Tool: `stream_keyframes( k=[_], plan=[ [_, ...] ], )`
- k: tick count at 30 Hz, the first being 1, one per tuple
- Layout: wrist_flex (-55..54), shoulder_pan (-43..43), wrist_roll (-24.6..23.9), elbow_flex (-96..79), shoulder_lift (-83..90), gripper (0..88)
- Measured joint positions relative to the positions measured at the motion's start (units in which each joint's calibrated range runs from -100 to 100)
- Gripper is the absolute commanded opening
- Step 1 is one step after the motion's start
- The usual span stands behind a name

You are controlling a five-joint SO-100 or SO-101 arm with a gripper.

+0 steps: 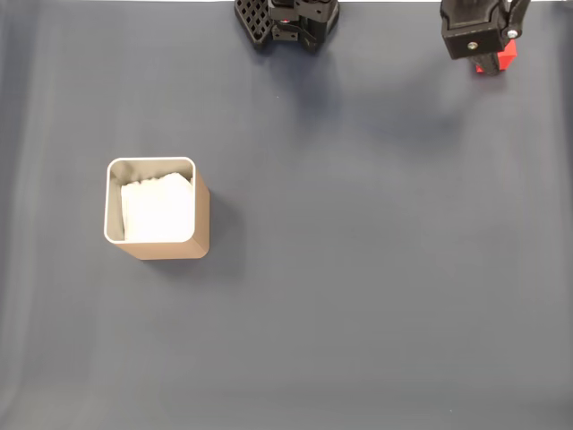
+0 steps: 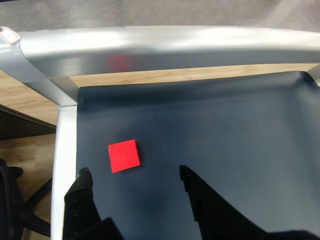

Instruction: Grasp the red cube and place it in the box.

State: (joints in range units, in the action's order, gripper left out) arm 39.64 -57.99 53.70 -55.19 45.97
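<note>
Box (image 1: 158, 211) sits toward the left edge of the dark desk (image 1: 358, 269) in the fixed view, upright, open-topped, its white lining showing, well apart from everything else. Far to the right, at the desk's top edge near the top-right corner, the red cube (image 1: 498, 59) peeks out from under the black gripper (image 1: 479, 45). In the wrist view the cube (image 2: 124, 155) lies flat on the dark mat, near the corner where 2 metal rails (image 2: 165, 47) meet, and the gripper (image 2: 135, 176) hangs above it with its 2 fingers spread and holding nothing; the cube is just ahead of the left finger (image 2: 82, 187) rather than centred in the gap. A good grasp likely calls for shifting left in that view until the cube is centred, then going down and closing squarely on opposite faces. Only the fixed view gives the box and the long carry to it; only the wrist view gives the finger gap, the offset and the rails close by.
</note>
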Motion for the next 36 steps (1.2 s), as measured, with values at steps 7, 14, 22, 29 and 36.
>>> stream_keyframes(
  k=[7,14,22,29,36],
  plan=[
    [-4.1,-0.9,0.2,-3.9,-0.7,42.5],
    [-8.1,-0.9,0.0,-8.7,-0.7,42.6],
    [-10.8,-2.7,-0.1,-11.1,-1.2,42.4],
    [-13.6,-3.0,-0.5,-12.2,-2.5,42.4],
    [-15.3,-3.0,-0.5,-11.0,-6.0,42.3]
  ],
)
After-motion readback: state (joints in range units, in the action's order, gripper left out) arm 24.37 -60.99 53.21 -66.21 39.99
